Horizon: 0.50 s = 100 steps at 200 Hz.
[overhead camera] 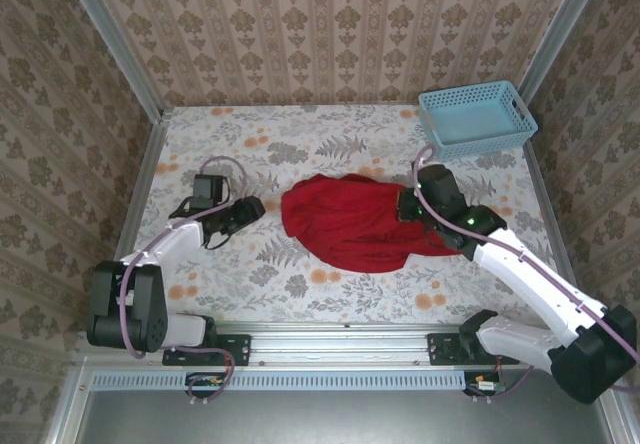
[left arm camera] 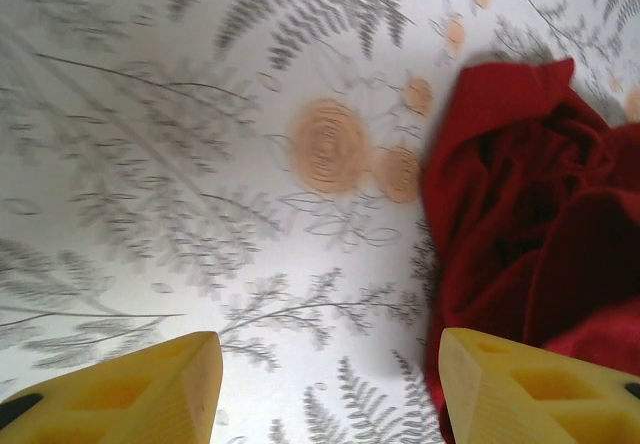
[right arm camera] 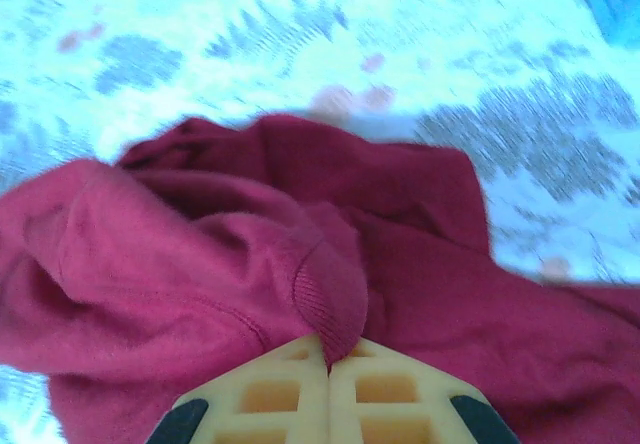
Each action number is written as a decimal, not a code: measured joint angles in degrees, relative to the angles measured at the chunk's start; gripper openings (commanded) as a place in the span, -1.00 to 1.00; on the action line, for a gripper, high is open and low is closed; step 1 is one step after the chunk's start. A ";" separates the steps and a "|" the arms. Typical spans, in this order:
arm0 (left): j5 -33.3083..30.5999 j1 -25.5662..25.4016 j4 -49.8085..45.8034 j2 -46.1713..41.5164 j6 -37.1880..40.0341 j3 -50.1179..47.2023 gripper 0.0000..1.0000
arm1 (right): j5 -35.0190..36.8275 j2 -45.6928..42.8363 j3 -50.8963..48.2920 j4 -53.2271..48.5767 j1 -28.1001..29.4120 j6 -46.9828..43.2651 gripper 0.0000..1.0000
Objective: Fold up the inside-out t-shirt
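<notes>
The red inside-out t-shirt (overhead camera: 350, 222) lies crumpled in a heap at the middle of the flowered table. My right gripper (overhead camera: 413, 207) is at the heap's right edge, shut on a ribbed fold of the t-shirt (right arm camera: 335, 294), with the cloth pinched between its yellow fingers (right arm camera: 270, 394). My left gripper (overhead camera: 256, 207) sits low over the table just left of the heap, open, nothing between its fingers (left arm camera: 150, 389). In the left wrist view the t-shirt (left arm camera: 530, 214) lies right beside the right-hand fingertip.
A light-blue plastic basket (overhead camera: 476, 117) stands at the back right corner of the table. Patterned walls enclose the table (overhead camera: 250, 154) at the back and both sides. A metal rail (overhead camera: 340, 349) with the arm bases runs along the near edge.
</notes>
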 measured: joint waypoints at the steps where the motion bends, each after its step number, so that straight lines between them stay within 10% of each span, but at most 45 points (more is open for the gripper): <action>1: -0.02 -0.26 0.07 0.09 -0.04 0.11 0.21 | -0.04 -0.07 -0.28 -0.02 -0.11 -0.02 -1.00; 100: 1.86 -11.72 5.81 13.62 -1.44 12.17 0.24 | -2.60 3.58 -7.93 2.45 -1.86 1.27 -1.00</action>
